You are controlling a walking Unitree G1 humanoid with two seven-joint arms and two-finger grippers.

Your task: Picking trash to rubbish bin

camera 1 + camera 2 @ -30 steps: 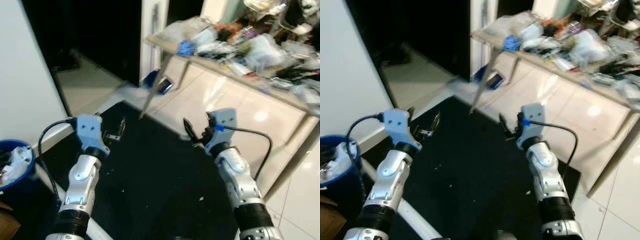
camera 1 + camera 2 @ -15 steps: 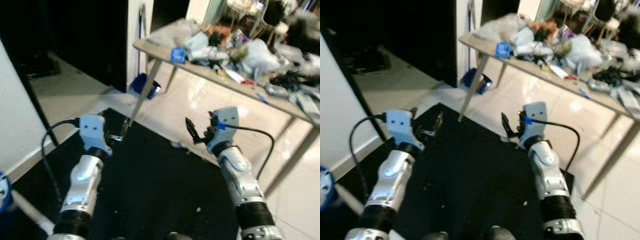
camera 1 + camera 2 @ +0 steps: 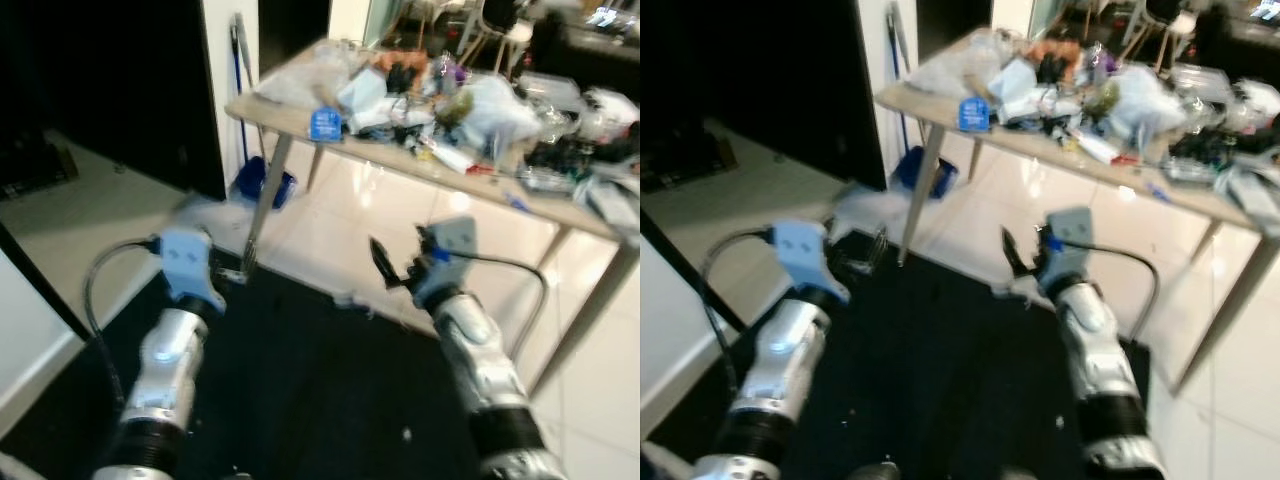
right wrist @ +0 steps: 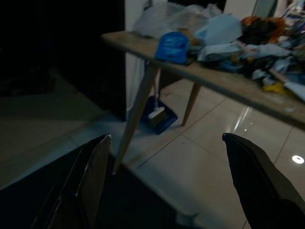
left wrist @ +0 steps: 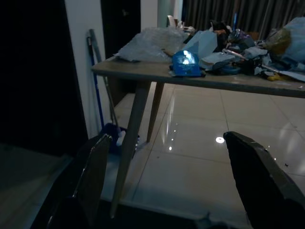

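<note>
Ahead on glossy tiles stood a wooden table point(image 3: 300, 118) heaped with trash point(image 3: 480, 105), its length running rightward; both the left gripper point(image 3: 235, 270) and right gripper point(image 3: 392, 268) hung spread, empty, over a black mat point(image 3: 300, 390)

Right gripper point(image 4: 164, 181) spread wide, empty
A cluttered counter point(image 4: 228, 83) ahead; blue dustpan point(image 4: 159, 117) beneath it.

Both silver arms reach forward, left end effector point(image 3: 232, 272) and right end effector point(image 3: 392, 268) spread apart, holding nothing.
</note>
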